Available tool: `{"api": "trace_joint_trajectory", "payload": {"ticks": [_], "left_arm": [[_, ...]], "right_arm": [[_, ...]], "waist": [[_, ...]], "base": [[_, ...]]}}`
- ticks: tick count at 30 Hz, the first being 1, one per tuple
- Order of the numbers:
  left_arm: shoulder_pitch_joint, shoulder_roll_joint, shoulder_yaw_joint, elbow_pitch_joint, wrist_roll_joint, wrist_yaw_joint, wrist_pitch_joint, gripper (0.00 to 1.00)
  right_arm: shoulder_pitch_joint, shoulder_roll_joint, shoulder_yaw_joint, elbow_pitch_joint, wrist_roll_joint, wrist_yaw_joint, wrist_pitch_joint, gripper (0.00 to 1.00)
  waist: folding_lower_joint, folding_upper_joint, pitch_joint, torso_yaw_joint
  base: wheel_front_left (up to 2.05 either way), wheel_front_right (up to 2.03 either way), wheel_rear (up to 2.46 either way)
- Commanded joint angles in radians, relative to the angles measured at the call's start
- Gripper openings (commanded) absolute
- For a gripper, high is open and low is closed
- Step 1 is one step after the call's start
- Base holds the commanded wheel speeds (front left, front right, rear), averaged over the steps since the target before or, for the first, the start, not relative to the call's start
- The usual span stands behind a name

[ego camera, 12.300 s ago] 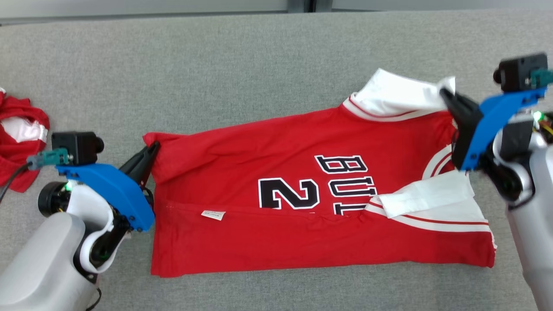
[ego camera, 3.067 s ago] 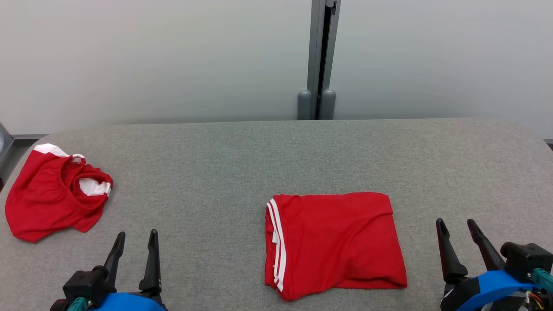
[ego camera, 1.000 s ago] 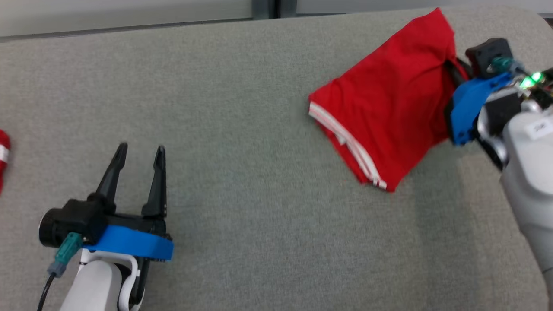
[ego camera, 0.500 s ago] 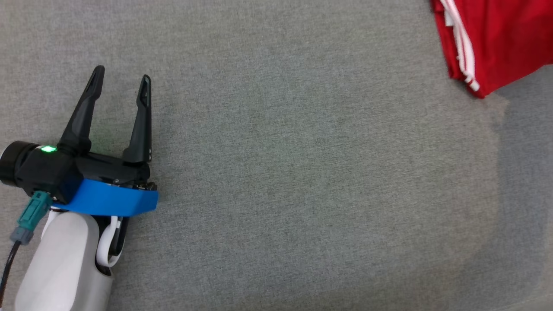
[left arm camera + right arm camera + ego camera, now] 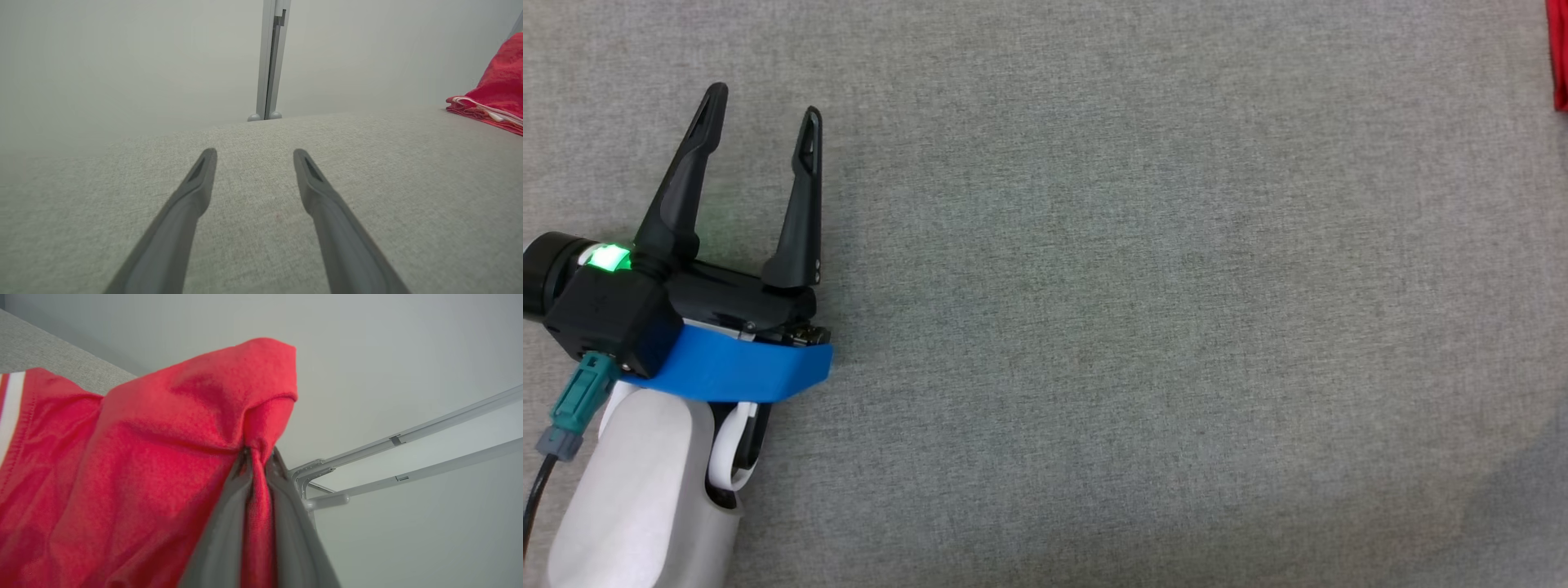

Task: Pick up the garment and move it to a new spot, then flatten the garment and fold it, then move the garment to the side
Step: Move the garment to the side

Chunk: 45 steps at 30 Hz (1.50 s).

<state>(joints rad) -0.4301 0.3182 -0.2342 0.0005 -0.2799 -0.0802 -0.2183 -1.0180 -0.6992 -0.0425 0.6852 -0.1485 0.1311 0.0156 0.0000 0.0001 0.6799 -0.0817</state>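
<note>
The garment, a folded red jersey with white stripes, shows as a red sliver [image 5: 1561, 57] at the head view's right edge. In the left wrist view the garment [image 5: 498, 94] rests on the table far to the right. My right gripper [image 5: 258, 452] pinches a bunched corner of the garment [image 5: 143, 457] between its fingers, and the cloth rises toward them. My left gripper [image 5: 764, 100] hovers open over the grey table at the left, nothing between its fingers [image 5: 254, 152].
The grey fabric table [image 5: 1143, 327] stretches across the head view. A pale wall with a grey upright post [image 5: 271, 61] stands behind the table's far edge. Grey metal rails [image 5: 408, 437] run along the wall in the right wrist view.
The head camera has swung, so the garment and right arm have slid off toward the picture's right edge. My left gripper has opened and turned.
</note>
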Motion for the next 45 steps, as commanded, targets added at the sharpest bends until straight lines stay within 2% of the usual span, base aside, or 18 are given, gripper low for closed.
{"api": "trace_joint_trajectory", "payload": {"ticks": [1, 5, 10, 17, 23, 32, 37, 45], "left_arm": [[0.009, 0.005, 0.0, 0.01, 0.001, 0.0, 0.002, 1.0], [0.009, -0.011, 0.0, 0.027, -0.017, 0.0, -0.01, 1.0], [0.029, -0.038, -0.008, 0.087, -0.034, 0.002, -0.027, 1.0], [0.102, -0.069, 0.0, 0.184, -0.061, -0.001, -0.042, 1.0], [0.196, -0.084, 0.022, 0.238, -0.078, 0.009, -0.047, 1.0], [0.331, -0.096, 0.059, 0.275, -0.088, 0.009, -0.047, 1.0], [0.395, -0.096, 0.079, 0.281, -0.082, 0.009, -0.048, 1.0], [0.456, -0.12, 0.093, 0.276, -0.067, 0.017, -0.048, 1.0]], "right_arm": [[0.017, 0.004, -0.007, -0.009, -0.012, -0.001, -0.008, 1.0], [0.046, 0.041, -0.056, -0.038, -0.064, -0.001, -0.035, 1.0], [0.107, 0.109, -0.093, -0.059, -0.063, -0.001, -0.092, 1.0], [0.296, 0.263, -0.099, -0.134, 0.049, 0.0, -0.164, 1.0], [0.513, 0.389, -0.066, -0.282, 0.183, 0.0, -0.187, 1.0], [0.849, 0.568, -0.08, -0.471, 0.248, 0.0, -0.188, 1.0], [0.945, 0.618, -0.075, -0.526, 0.238, 0.0, -0.158, 1.0], [1.012, 0.641, -0.071, -0.561, 0.252, 0.0, -0.129, 1.0]], "waist": [[0.0, -0.0001, -0.002, 0.003], [0.0, -0.0001, -0.031, 0.013], [0.0, -0.0001, -0.114, 0.03], [0.0, -0.0001, -0.279, 0.055], [0.0, -0.0001, -0.421, 0.067], [0.0, -0.0001, -0.572, 0.092], [0.0, -0.0001, -0.629, 0.081], [0.0, -0.0001, -0.686, 0.075]], "base": [[0.0, 0.0, 0.0], [0.0, 0.0, 0.0], [0.0, 0.0, 0.0], [0.0, 0.0, 0.0], [0.0, 0.0, 0.0], [0.0, 0.0, 0.0], [0.0, 0.0, 0.0], [0.0, 0.0, 0.0]]}}
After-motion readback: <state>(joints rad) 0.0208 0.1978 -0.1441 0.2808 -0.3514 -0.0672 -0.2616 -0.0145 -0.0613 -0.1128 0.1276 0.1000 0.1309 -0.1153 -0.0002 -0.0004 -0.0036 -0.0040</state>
